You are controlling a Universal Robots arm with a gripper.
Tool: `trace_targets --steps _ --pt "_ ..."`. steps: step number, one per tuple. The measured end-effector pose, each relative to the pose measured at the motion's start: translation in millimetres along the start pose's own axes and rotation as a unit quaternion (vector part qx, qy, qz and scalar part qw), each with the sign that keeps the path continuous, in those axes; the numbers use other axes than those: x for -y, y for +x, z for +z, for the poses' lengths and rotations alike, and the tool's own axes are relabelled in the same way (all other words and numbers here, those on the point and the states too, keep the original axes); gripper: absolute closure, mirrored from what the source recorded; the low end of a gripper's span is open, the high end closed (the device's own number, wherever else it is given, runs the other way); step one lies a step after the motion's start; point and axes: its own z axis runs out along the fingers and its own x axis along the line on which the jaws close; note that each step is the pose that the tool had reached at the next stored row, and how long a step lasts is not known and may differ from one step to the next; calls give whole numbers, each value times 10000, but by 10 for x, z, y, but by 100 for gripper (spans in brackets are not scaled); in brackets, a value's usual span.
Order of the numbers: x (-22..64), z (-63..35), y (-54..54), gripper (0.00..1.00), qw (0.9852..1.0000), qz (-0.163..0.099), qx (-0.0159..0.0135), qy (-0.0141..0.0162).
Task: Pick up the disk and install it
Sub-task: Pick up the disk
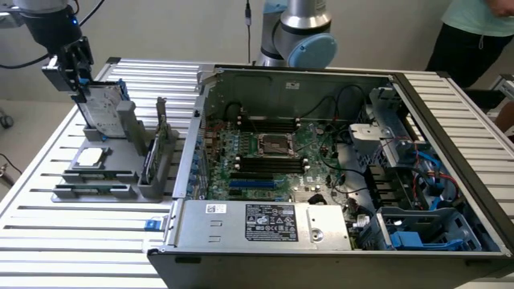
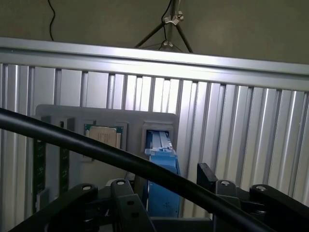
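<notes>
Hanging at the upper left of the exterior view, the gripper (image 1: 79, 84) has its fingers (image 2: 206, 176) wide apart, one on each side of the disk (image 1: 106, 111). The disk stands up in the grey holder (image 1: 96, 189).

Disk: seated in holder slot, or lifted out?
Seated. The silver-grey hard drive in its blue carrier stands on edge, one end down in the slot of the grey plastic holder, between the open fingers.
</notes>
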Motion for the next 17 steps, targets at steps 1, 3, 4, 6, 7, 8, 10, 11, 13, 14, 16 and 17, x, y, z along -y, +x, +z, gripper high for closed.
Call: trace_targets --steps 1,3,4,6,7,8,10,11,13,14,16,17 --pt "0 5 -1 40 10000 1 -2 0" --pt "0 6 0 40 10000 0 -4 -2" --pt "0 7 -1 40 10000 1 -4 -2" --pt "0 12 -1 40 10000 1 -4 0" --pt "0 15 -1 40 10000 1 -5 1" --pt "0 18 0 40 10000 4 -6 3" --pt "-1 22 0 40 10000 10 -10 4" --pt "-1 26 0 40 10000 13 -11 6" --pt "-1 29 0 40 10000 19 -12 7" --pt "-2 32 0 40 10000 22 -13 10" --pt "-2 36 -1 40 10000 28 -14 15" --pt "-2 38 -1 40 10000 32 -15 17"
